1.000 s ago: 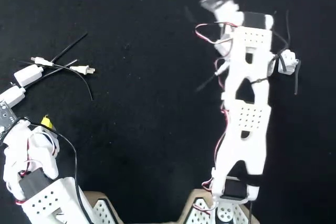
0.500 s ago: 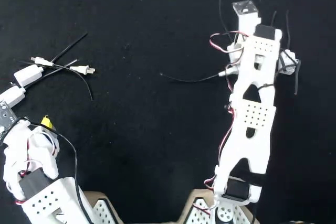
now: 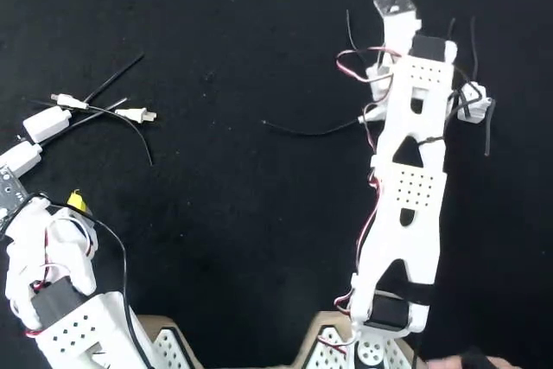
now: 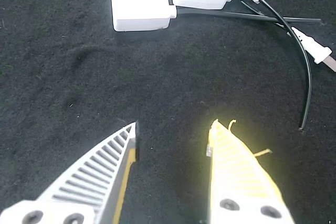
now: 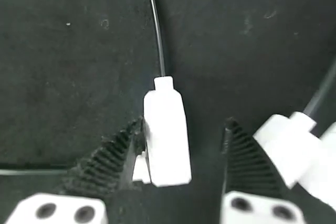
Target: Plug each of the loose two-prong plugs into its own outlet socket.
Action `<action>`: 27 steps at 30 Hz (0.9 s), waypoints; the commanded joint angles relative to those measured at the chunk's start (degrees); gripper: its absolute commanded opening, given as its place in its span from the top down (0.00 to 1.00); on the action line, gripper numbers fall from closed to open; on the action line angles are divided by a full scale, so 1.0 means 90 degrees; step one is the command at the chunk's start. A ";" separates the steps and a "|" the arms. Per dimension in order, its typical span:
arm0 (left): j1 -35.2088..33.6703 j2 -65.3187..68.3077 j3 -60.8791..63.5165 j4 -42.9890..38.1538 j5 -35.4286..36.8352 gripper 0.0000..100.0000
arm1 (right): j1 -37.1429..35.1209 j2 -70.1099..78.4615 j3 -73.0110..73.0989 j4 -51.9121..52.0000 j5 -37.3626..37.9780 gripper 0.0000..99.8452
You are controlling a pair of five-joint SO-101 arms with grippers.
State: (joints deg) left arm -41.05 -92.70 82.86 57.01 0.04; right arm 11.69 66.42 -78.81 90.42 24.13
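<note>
On the black tabletop (image 3: 233, 213), the right hand (image 5: 184, 127) is spread at the far side around a white socket block (image 5: 167, 135), while the left hand (image 4: 174, 124), also spread, hovers near two corded sockets (image 4: 142, 10) and a loose plug (image 4: 314, 52).

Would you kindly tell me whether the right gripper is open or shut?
Open: the right gripper has its jaws apart around the white connector, with a gap on one side.
</note>
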 commanded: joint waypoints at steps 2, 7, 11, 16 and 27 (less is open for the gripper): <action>-0.0005 -0.0068 -0.0161 -0.0117 0.0000 0.78 | -0.0088 -0.0112 -0.1314 0.0713 0.0088 0.85; -0.0005 -0.0068 -0.0161 -0.0117 0.0000 0.78 | -0.0029 -0.0015 -0.1226 0.0762 0.0098 0.99; -0.0015 -0.0068 -0.0161 -0.0117 0.0000 0.78 | -0.0068 0.0288 -0.1148 0.0801 0.0703 0.99; -0.0015 -0.0068 -0.0161 -0.0117 0.0000 0.78 | -0.0020 0.0737 -0.1206 0.0742 0.1299 0.99; -0.0015 -0.0068 -0.0171 -0.0117 0.0000 0.78 | 0.0410 0.0855 -0.1353 -0.0694 0.1338 0.99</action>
State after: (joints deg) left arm -41.05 -92.70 82.86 57.01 0.04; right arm 13.89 74.59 -87.69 87.87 35.65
